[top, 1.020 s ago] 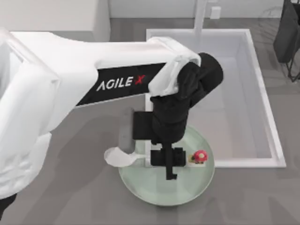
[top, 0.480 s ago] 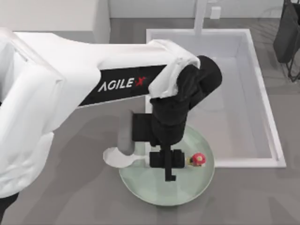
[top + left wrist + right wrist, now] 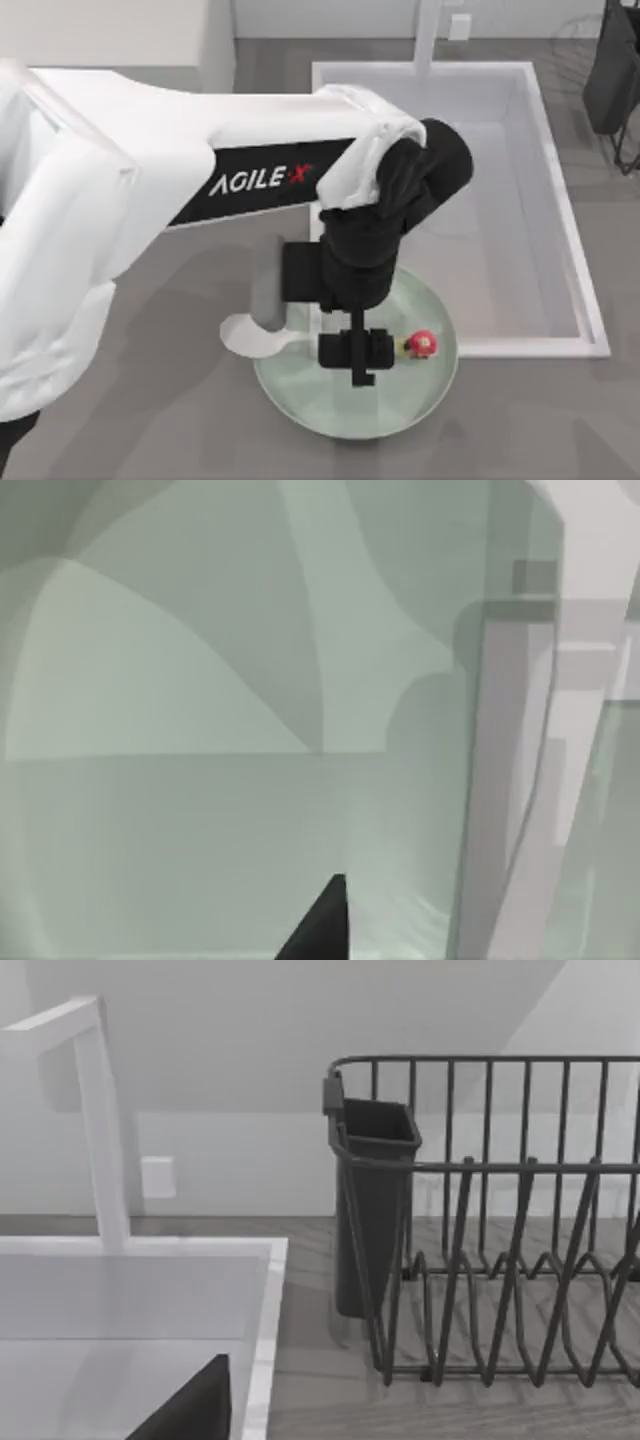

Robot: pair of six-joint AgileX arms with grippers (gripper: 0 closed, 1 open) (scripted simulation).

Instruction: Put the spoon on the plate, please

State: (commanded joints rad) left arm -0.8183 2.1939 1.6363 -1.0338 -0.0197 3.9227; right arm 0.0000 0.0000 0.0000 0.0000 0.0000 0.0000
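The pale green plate lies on the table just in front of the sink. My left gripper hangs low over its middle, shut on the thin handle of the white spoon. The spoon's oval bowl sticks out past the plate's left rim, above the table. In the left wrist view the plate is very close below a dark fingertip. My right gripper is parked off to the side, facing the sink and the rack.
The small red-capped end of the spoon's handle is over the plate's right part, close to the left gripper. The white sink with its tap lies behind the plate. A dark wire dish rack stands at the far right.
The left gripper has come down a little toward the plate with the spoon. The spoon's shadow on the table has drawn closer to it.
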